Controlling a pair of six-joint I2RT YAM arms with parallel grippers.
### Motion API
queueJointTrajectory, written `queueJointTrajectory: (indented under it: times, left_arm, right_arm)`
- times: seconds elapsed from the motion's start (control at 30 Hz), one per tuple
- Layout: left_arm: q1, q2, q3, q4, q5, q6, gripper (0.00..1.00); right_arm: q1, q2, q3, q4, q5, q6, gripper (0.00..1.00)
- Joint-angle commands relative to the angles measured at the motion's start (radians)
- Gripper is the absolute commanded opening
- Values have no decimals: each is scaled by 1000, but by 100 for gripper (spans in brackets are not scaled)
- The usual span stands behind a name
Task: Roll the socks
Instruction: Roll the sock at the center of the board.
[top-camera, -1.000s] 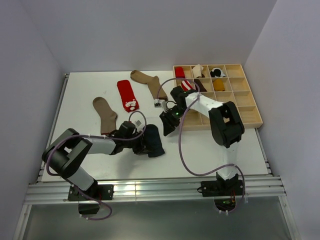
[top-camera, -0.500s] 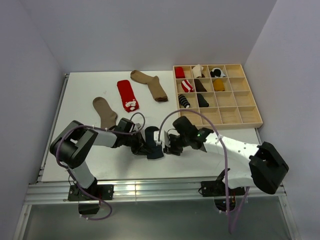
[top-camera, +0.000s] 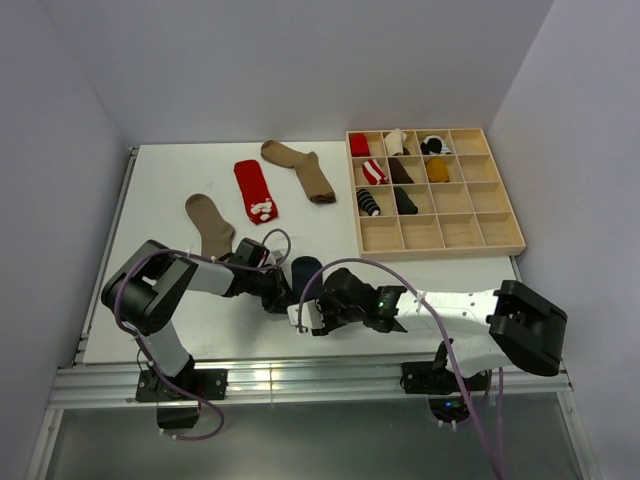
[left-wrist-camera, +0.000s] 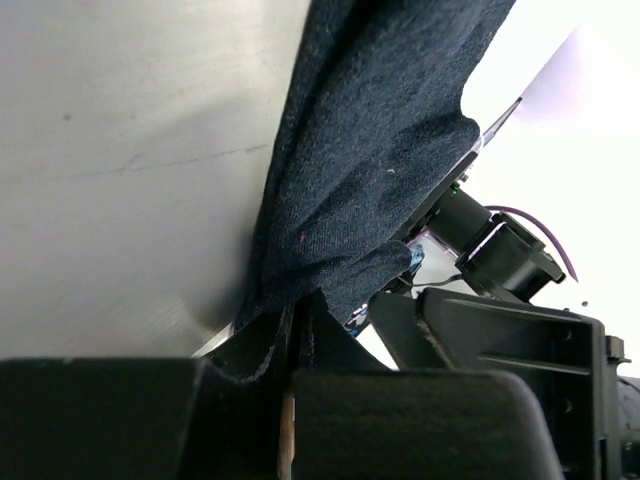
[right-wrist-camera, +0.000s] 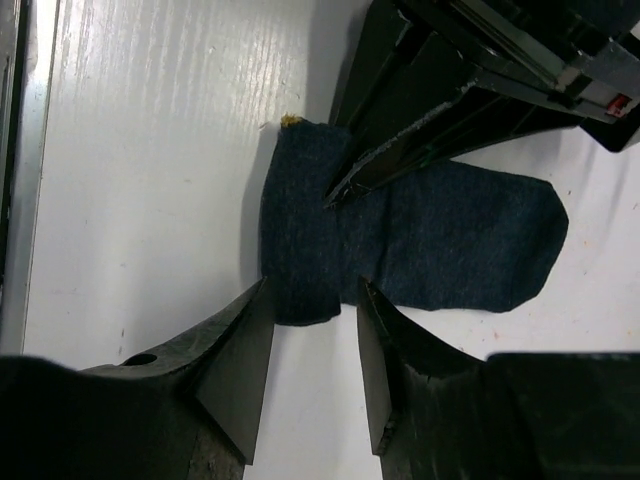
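Swinging down from beside the wooden tray (top-camera: 500, 240), the right arm (top-camera: 440, 305) now lies low along the table's (top-camera: 180, 180) near edge. It reaches left to the navy sock (top-camera: 306, 272), which has been drawn a little nearer.

The left arm (top-camera: 200, 282) has its jaws clenched on the fabric, and its wrist view shows dark cloth (left-wrist-camera: 370, 150) pinched between the fingers (left-wrist-camera: 250, 350). The right jaws are parted and grasp nothing, straddling the sock's near end (right-wrist-camera: 300, 270) just beside the left fingertips (right-wrist-camera: 345, 190).

The sock lies in front of the arms, its near end folded over, the roll just begun. A red sock (top-camera: 254, 190), a brown sock (top-camera: 210, 225) and a tan sock (top-camera: 300, 168) wait farther back, untouched.

The risk lies in the crowding. Both sets of jaws work the same small patch of cloth, so a closing or turning right wrist could knock the left fingers. It could also nip only the top layer and leave a loose, lopsided roll. On the smooth table the sock may slide rather than curl. If the left jaws ease off early, any turn started would likely spring open.
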Motion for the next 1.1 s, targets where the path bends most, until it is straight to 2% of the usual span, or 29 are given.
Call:
queueJointTrajectory:
  times: [0.0,0.27,0.7,0.73,0.77,0.87,1.07]
  left_arm:
    - [-1,27,-34,-79,-67,28,0]
    - [-1,31,-16,-94,-62,20,0]
    - [0,34,-5,-105,-56,16,0]
    - [0,31,-5,-106,-56,16,0]
    - [-1,31,-6,-103,-53,14,0]
    - [-1,16,-12,-97,-56,-1,0]
    - [0,-52,-32,-66,-76,-79,2]
  right_arm:
    - [32,15,2,72,50,-16,45]
    - [50,29,27,0,28,18,46]
    - [58,141,73,26,68,50,44]
    - [57,149,79,14,65,55,42]
    - [53,152,85,5,56,55,35]
    - [41,173,148,-76,29,61,27]
    - [-69,224,289,-309,-111,70,23]
